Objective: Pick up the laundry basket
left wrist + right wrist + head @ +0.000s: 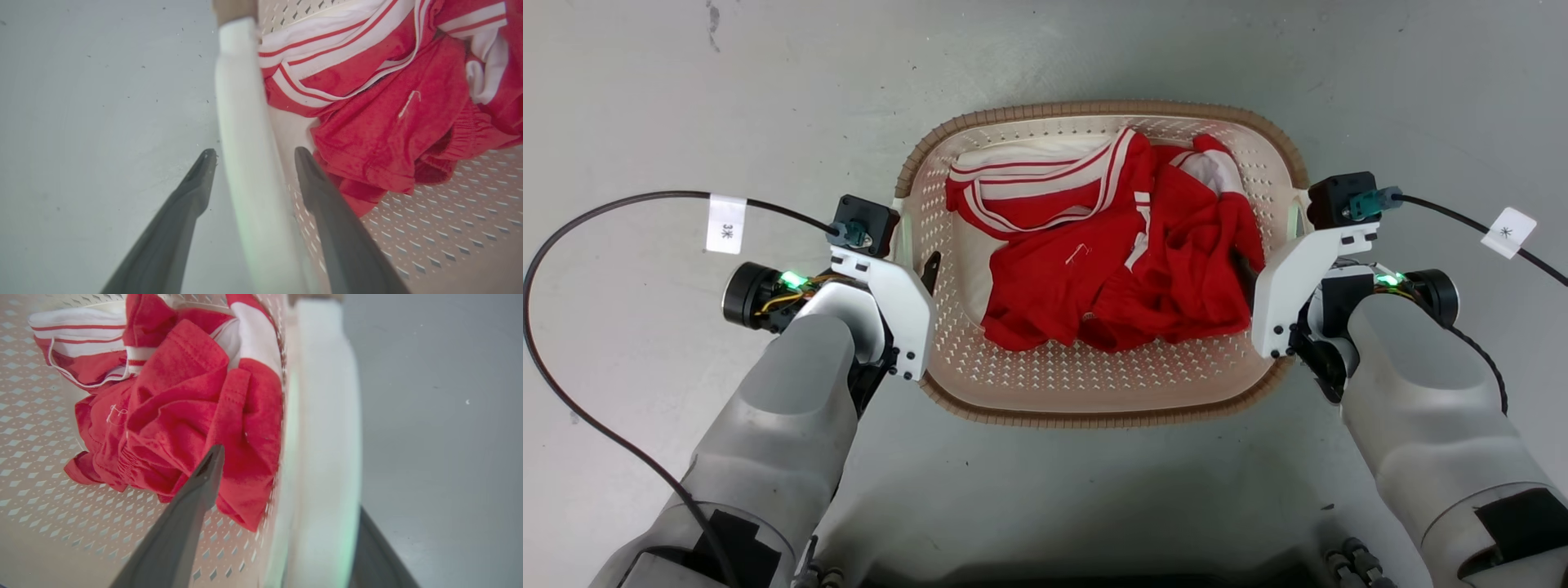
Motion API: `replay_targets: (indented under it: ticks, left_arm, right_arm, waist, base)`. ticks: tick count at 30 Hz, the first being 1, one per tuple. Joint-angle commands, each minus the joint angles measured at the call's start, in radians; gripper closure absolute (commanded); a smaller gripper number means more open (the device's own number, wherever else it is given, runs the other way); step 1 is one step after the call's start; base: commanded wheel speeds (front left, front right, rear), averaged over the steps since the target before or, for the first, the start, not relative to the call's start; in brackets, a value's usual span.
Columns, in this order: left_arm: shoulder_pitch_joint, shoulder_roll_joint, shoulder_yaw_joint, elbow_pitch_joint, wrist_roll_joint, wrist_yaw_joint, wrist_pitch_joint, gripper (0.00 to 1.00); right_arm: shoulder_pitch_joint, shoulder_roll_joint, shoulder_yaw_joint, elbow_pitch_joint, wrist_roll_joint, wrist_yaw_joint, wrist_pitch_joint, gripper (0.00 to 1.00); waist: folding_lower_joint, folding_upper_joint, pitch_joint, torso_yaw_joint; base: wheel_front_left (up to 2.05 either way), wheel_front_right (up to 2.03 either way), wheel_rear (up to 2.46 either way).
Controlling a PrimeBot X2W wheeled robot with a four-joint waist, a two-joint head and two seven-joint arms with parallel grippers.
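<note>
The laundry basket (1094,109) is cream and perforated with a brown woven-look rim. It sits on the grey floor straight ahead, holding red and white clothes (1111,261). My left gripper (916,273) is open and straddles the basket's left side rim (241,122), with one finger (179,212) outside and one finger (331,220) inside. My right gripper (1267,265) is also open and straddles the right side rim (322,416). Its inner finger (192,498) lies against the red cloth. The rim mostly hides its outer finger (376,555).
Bare grey floor (686,98) surrounds the basket on all sides. A black cable with a white tag (725,222) loops out to the left, and another tagged cable (1509,232) runs off to the right. My own base (1078,572) shows at the bottom edge.
</note>
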Motion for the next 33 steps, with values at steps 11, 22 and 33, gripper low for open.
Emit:
replay_targets:
  ticks: [11, 22, 33]
  left_arm:
    - [-0.009, 0.009, -0.079, -0.002, -0.075, 0.001, 0.007, 1.0]
    - [0.045, 0.013, -0.207, -0.051, -0.179, -0.001, 0.076, 1.0]
    - [0.14, 0.114, -0.404, -0.211, -0.413, -0.002, 0.309, 1.0]
  right_arm:
    - [-0.029, 0.0, 0.054, 0.017, 0.041, -0.001, -0.005, 1.0]
    - [0.013, 0.0, 0.044, 0.032, -0.011, -0.001, 0.075, 1.0]
    - [0.105, -0.003, 0.047, 0.033, -0.075, -0.001, 0.326, 1.0]
  waist:
    - [-0.0001, 0.0, 0.003, 0.004]
    - [-0.0001, 0.0, -0.085, -0.004]
    - [-0.0001, 0.0, -0.356, -0.02]
  base:
    - [0.0, 0.0, 0.0]
    - [0.0, 0.0, 0.0]
    - [0.0, 0.0, 0.0]
